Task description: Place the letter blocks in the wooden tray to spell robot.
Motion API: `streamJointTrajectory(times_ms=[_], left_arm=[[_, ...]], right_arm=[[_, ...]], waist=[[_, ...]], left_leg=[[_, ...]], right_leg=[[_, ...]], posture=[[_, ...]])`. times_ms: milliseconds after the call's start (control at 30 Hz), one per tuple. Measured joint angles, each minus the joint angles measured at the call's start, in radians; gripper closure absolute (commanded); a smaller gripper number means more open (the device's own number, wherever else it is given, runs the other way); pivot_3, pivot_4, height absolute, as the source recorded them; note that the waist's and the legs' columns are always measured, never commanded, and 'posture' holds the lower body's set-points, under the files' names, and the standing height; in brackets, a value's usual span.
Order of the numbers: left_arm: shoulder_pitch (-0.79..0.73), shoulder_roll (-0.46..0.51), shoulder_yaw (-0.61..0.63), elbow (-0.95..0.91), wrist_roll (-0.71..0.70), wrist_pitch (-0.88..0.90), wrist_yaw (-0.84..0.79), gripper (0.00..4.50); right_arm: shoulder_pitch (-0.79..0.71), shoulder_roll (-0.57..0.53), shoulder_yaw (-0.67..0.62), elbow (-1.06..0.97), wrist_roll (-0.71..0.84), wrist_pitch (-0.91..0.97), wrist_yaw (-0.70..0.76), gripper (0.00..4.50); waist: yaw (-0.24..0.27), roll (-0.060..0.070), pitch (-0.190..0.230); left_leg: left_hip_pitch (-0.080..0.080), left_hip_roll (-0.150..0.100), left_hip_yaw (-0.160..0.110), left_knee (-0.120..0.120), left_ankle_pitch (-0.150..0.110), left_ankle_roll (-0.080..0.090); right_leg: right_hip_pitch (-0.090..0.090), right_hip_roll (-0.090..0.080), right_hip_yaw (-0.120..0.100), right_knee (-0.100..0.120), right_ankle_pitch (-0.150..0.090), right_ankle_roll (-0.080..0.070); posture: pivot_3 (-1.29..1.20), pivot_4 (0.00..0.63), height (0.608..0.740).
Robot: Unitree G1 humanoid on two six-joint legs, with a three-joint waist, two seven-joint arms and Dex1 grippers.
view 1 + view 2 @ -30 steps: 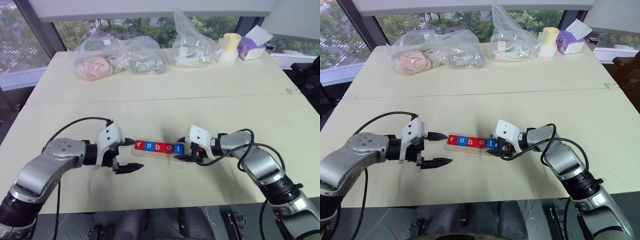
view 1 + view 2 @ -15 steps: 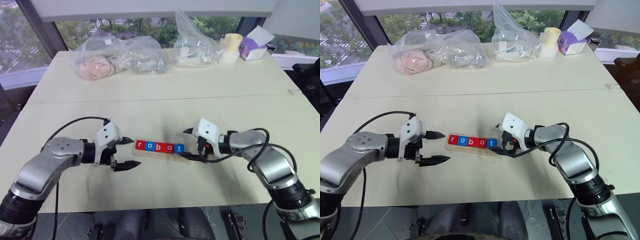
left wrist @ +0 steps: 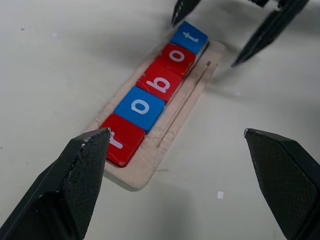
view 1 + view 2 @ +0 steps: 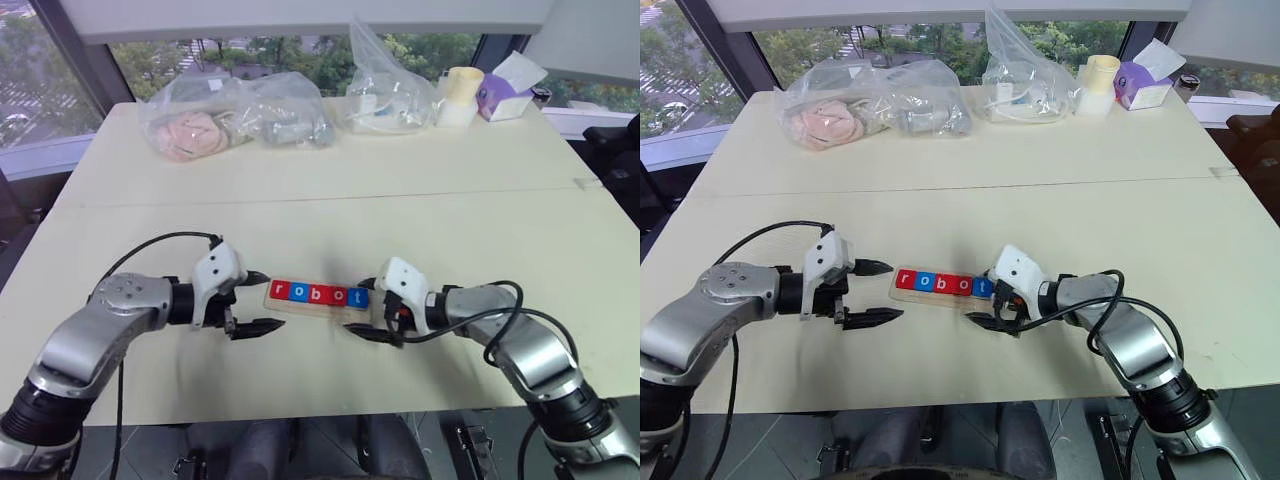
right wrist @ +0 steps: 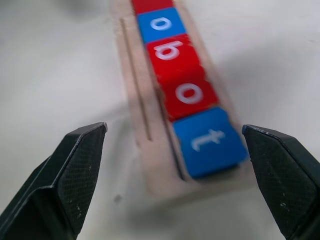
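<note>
Over the last second the right tool (image 4: 371, 310) has let go of the blue t tile and drawn back a little from the end of the wooden tray (image 3: 145, 172), its fingers now spread wide and empty; the left tool (image 4: 255, 303) hangs open and empty just beside the tray's other end. All 5 letter blocks (image 4: 319, 294) lie in the tray's slot near the front of the pale worktop (image 4: 330, 215), reading r, o, b, o, t, so the spelling looks finished. The blocks are flat, glossy squares, 3 red and 2 blue with white letters; the tray is matte light wood with a thin groove alongside the row.
</note>
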State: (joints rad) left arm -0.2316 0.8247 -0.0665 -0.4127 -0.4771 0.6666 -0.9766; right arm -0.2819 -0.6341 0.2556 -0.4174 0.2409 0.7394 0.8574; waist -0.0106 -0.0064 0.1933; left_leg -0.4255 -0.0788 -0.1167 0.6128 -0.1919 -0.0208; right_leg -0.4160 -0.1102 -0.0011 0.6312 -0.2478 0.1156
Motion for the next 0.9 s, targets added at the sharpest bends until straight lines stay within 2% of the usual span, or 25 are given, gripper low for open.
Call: streamJointTrajectory(times_ms=[433, 567, 767, 900], left_arm=[[0.004, -0.026, 0.013, 0.017, -0.010, 0.007, 0.008, 0.00], [0.046, -0.016, 0.056, 0.029, -0.021, 0.007, 0.003, 0.00], [0.179, -0.008, 0.180, 0.015, -0.070, 0.044, 0.040, 0.00], [0.292, -0.071, 0.279, -0.005, -0.125, 0.082, 0.108, 0.00]], right_arm=[[-0.016, 0.014, -0.027, 0.001, 0.004, 0.011, -0.061, 0.03], [-0.003, -0.007, -0.137, -0.024, 0.068, 0.049, -0.061, 0.03], [0.133, -0.014, -0.361, -0.138, 0.249, 0.129, -0.059, 0.03], [0.187, -0.014, -0.530, -0.140, 0.330, 0.194, -0.108, 0.03]], waist=[[0.000, 0.000, 0.000], [0.000, 0.000, 0.000], [0.002, 0.000, 0.000], [0.002, 0.000, -0.001]], left_leg=[[0.000, 0.000, 0.000, 0.000, 0.000, 0.000], [0.000, 0.000, 0.000, 0.000, 0.000, 0.000], [0.000, 0.000, 0.000, 0.000, 0.000, 0.000], [0.001, 0.001, 0.000, 0.000, 0.000, 0.000]], right_leg=[[0.000, 0.000, 0.000, 0.000, 0.000, 0.000], [0.000, 0.000, 0.000, 0.000, 0.000, 0.001], [0.000, -0.001, 0.000, 0.000, 0.000, 0.000], [0.001, -0.002, 0.001, 0.000, 0.000, -0.001]], posture=[[0.00, 0.150, 0.740], [0.00, 0.150, 0.740], [0.00, 0.150, 0.740], [0.00, 0.150, 0.740]])
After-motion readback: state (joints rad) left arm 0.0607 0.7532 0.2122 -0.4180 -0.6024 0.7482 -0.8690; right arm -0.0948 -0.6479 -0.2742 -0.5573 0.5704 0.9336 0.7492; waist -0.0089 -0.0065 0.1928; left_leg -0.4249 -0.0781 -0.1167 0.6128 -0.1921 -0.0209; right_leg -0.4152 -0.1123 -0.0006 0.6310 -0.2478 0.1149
